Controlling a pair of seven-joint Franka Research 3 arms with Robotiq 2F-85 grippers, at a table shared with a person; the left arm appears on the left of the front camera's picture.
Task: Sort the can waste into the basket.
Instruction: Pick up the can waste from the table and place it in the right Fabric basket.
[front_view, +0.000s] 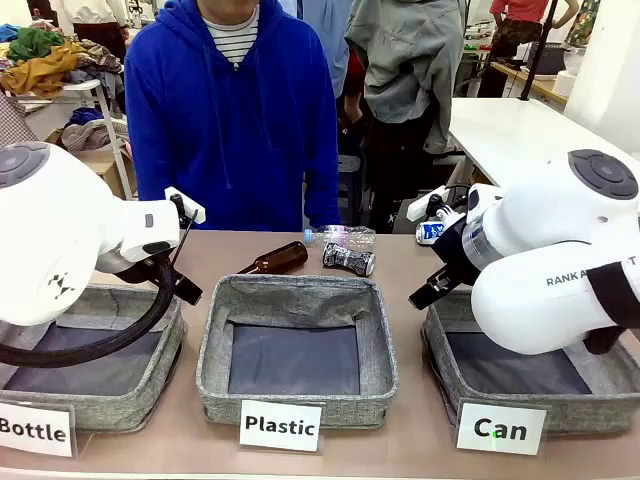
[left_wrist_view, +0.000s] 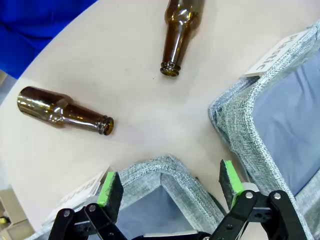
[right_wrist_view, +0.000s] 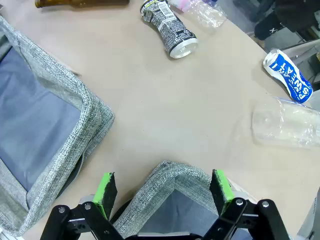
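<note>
Front: black can (front_view: 348, 259) lies on your counter (front_view: 410, 445) behind the baskets, outside the Can basket (front_view: 445, 385); a person (front_view: 225, 110) stands beyond.
Left wrist: your left end effector (left_wrist_view: 170, 186) spread wide, empty, over the Bottle basket (left_wrist_view: 170, 167) corner.
Right wrist: your right end effector (right_wrist_view: 163, 190) wide, empty, over the Can basket corner; blue can (right_wrist_view: 288, 75) on the counter, well apart from the black can.

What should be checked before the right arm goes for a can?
1. Right gripper open and empty: ok.
2. Can basket free to receive: ok where its lining shows; part is hidden in the front view.
3. Black can graspable: ok, lying on its side on the table.
4. Blue can clear of neighbours: cannot tell; a clear plastic bottle lies close beside it.
5. Left gripper out of the way: ok, open over a corner of the Bottle basket.
</note>
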